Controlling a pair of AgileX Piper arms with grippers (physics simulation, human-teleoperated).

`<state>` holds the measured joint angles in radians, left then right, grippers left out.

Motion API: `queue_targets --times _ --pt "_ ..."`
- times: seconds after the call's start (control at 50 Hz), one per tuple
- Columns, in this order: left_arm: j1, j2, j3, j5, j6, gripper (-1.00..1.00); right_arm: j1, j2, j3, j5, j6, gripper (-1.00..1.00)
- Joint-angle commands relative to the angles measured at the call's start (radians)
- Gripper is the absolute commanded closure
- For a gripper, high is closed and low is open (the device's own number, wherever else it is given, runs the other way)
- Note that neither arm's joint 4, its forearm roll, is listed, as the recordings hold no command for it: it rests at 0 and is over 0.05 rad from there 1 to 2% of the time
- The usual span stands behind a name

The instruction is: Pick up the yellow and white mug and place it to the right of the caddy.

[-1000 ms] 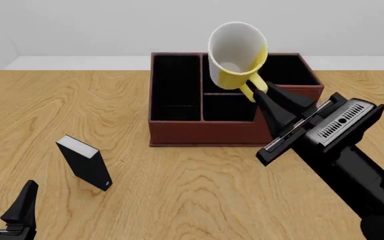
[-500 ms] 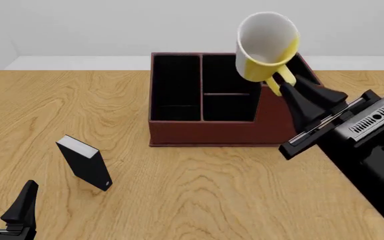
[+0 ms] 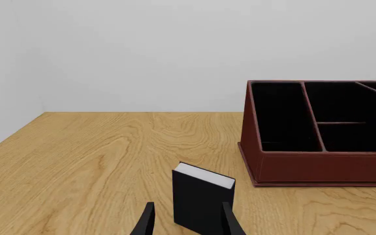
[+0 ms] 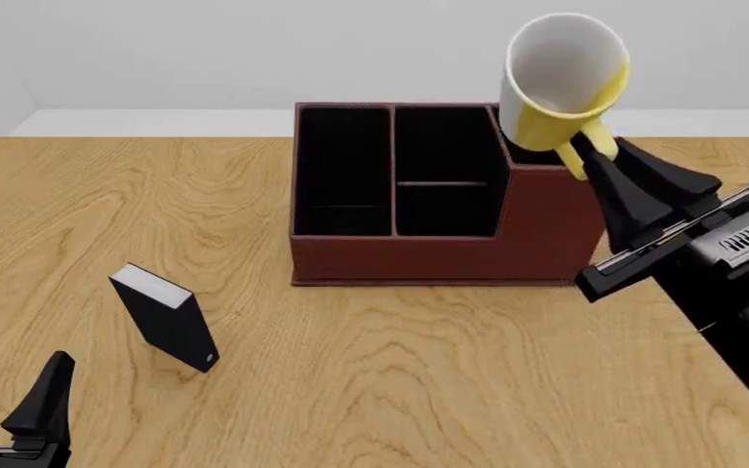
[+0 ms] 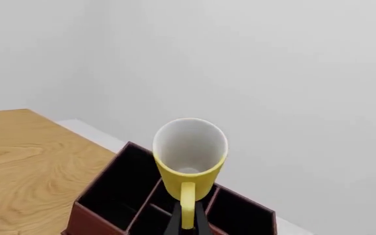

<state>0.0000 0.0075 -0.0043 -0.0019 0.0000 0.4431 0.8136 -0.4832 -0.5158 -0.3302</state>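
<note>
The yellow and white mug (image 4: 561, 83) hangs tilted in the air above the right end of the caddy (image 4: 401, 258), its white inside facing the camera. My right gripper (image 4: 599, 158) is shut on the mug's yellow handle. From the right wrist, the mug (image 5: 189, 156) shows above the caddy (image 5: 103, 200), with the right gripper (image 5: 186, 224) pinching the handle. The caddy (image 3: 312, 164) is reddish-brown with black compartments. My left gripper (image 4: 4, 390) rests open low at the front left, holding nothing; the left gripper (image 3: 186, 223) points at a black box.
A small black book-like box (image 4: 167, 317) stands on the wooden table (image 4: 388, 380) left of the caddy, also seen as the box (image 3: 201, 198) just beyond my left fingers. The table's far edge meets a pale wall.
My right gripper has carried the mug rightward, from over the caddy's middle compartments to over its right end. The left arm has stayed still.
</note>
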Motion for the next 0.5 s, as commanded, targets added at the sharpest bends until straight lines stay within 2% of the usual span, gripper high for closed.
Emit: queue_targets --times 0.02,0.5 --pt "0.000 0.000 0.000 0.000 0.000 -1.00 -0.034 -0.023 -0.009 0.018 0.005 1.00" --pt "0.000 0.000 0.000 0.000 0.000 -1.00 -0.121 -0.071 -0.001 0.055 0.013 1.00"
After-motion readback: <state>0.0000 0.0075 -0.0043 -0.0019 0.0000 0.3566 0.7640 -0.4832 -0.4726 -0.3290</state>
